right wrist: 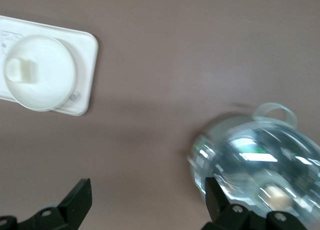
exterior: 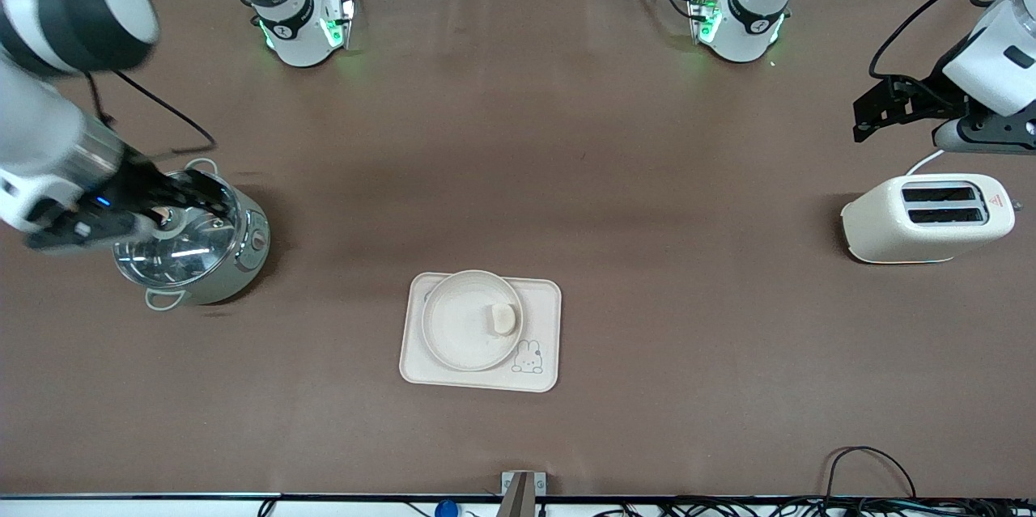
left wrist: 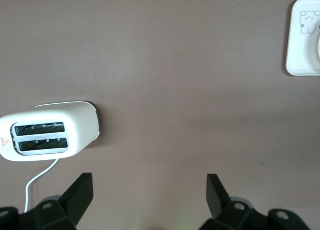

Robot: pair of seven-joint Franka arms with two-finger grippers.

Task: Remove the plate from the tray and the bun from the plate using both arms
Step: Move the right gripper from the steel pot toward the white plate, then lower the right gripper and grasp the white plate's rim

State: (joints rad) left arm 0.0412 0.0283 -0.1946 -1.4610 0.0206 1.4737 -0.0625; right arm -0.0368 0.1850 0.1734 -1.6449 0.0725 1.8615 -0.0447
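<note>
Brown matting covers the tabletop (exterior: 518, 137), and nearest the front camera the tray (exterior: 421, 367) lies flat with the plate (exterior: 453, 323) resting on it and the bun (exterior: 502, 318) on the plate, toward the rabbit print, so no step of the task looks begun yet. Farther from the camera, the right claw (exterior: 174, 205) hangs spread and empty over a lidded steel pot (exterior: 210, 274) whose contents cannot be told, and the left claw (exterior: 878, 108) hangs spread and empty above the tabletop by a toaster (exterior: 927, 219) with empty slots. Next, judging by this layout, both arms must travel inward to the tray, one to take the plate's rim and the other the bun.
</note>
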